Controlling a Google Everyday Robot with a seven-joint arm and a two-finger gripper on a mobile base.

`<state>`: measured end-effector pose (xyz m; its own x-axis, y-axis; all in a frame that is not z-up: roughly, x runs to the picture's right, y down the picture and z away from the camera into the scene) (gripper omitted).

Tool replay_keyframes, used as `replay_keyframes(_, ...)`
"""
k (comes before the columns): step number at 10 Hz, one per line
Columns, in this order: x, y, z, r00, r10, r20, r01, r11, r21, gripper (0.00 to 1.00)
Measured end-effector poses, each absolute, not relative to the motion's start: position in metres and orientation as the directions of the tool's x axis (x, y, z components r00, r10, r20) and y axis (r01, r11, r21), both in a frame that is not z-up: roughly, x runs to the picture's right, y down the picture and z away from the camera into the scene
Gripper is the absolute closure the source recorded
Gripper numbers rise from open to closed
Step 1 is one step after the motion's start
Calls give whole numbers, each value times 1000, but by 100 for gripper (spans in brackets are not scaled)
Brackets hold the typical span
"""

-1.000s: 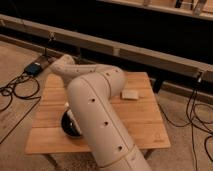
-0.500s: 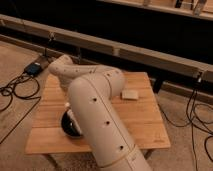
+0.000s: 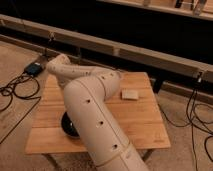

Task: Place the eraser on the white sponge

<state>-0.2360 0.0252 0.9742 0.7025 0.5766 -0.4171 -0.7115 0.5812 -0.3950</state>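
One white robot arm (image 3: 95, 110) rears from the bottom of the frame across a single wooden table (image 3: 142, 122), bending toward the upper left. Its gripper is out of sight behind the arm's bulk, so its grip cannot be told. One white sponge (image 3: 130, 94) lies alone right of centre on the tabletop. One black bowl (image 3: 68, 126) peeks out at lower left. The eraser does not show.

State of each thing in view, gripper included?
arm: folded over the table.
white sponge: flat on the table, right of the arm, nothing on it.
black bowl: on the table, mostly hidden by the arm.
eraser: not visible.
gripper: not in view, likely behind the arm.
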Motion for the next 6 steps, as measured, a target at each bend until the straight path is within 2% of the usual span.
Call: replay_keyframes(6,-230,4,993,720,586,-371,-693,595,-407,35)
